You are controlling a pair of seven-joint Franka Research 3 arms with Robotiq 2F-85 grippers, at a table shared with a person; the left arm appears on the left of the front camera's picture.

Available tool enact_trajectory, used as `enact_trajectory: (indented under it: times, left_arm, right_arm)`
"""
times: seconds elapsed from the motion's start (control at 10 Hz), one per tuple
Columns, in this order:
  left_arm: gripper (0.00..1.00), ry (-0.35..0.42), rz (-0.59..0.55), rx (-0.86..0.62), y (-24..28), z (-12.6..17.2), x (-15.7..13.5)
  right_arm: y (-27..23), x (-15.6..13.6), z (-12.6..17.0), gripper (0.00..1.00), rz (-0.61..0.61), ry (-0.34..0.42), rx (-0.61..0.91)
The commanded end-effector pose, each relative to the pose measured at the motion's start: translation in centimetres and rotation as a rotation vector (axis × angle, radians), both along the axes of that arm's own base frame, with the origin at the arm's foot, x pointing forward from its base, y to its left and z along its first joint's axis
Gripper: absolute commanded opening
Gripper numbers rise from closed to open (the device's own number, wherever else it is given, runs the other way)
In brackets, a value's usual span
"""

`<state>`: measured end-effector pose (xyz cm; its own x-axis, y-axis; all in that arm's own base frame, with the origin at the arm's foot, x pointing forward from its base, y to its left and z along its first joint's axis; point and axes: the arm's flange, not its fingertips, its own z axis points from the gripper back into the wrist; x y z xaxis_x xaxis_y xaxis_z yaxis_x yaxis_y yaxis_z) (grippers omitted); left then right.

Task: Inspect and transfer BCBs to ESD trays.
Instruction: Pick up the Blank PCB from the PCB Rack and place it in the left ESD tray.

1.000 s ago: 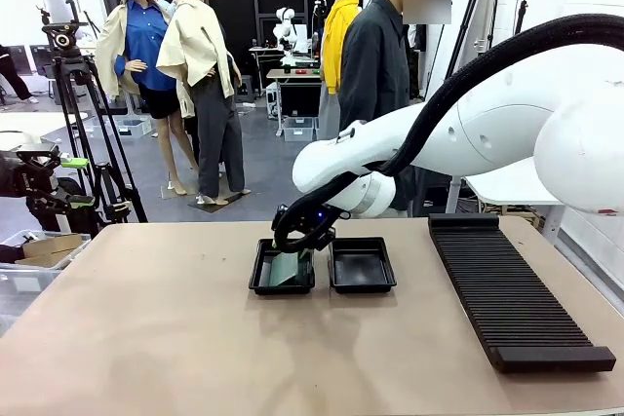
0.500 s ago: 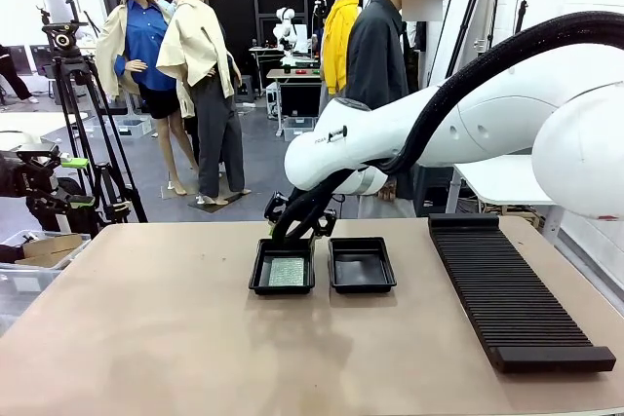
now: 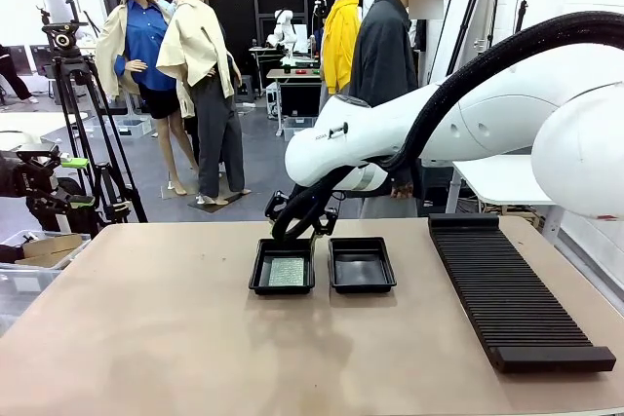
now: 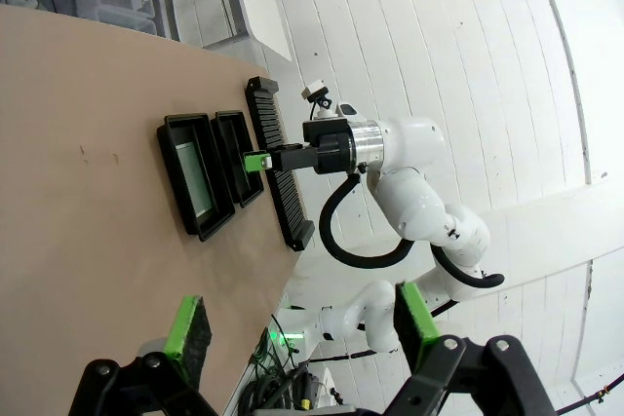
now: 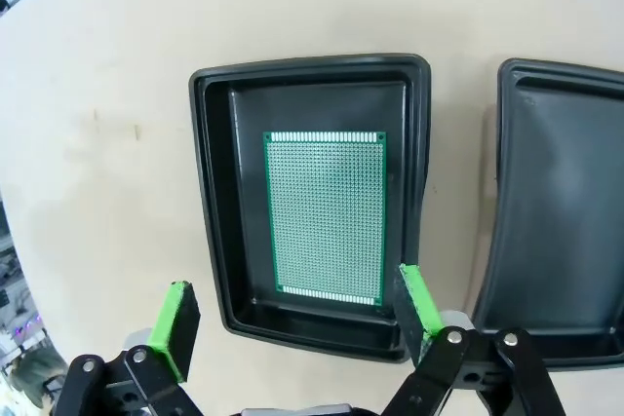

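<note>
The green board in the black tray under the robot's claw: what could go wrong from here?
1. The open right gripper hangs over the tray's near rim; a low sideways move could clip and shift it.
2. The BCB lies loose with floor showing around it, so a knock could slide it.
3. The second tray sits right beside; one bump may move both.

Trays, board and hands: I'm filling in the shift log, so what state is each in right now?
Left tray: holds one board.
Board: lying flat on that tray's floor, free of any grip.
Right tray: no board in it.
Right hand: open, holding nothing, above the left tray.
Left hand: open, holding nothing.
Slotted rack: no boards in its slots.
</note>
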<state>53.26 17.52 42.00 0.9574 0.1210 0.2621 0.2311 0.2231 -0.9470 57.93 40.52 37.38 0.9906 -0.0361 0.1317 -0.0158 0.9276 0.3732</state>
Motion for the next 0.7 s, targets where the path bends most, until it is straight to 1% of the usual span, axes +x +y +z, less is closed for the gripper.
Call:
enact_trajectory:
  times: [0.0,0.6]
  left_arm:
    - [1.0,0.009,0.004,-0.003,-0.02,0.33,0.0]
    - [1.0,0.009,0.004,-0.003,-0.02,0.33,0.0]
  right_arm:
    - [0.0,-0.03,-0.02,1.0,0.0,-0.007,0.0]
    - [0.0,-0.03,-0.02,1.0,0.0,-0.007,0.0]
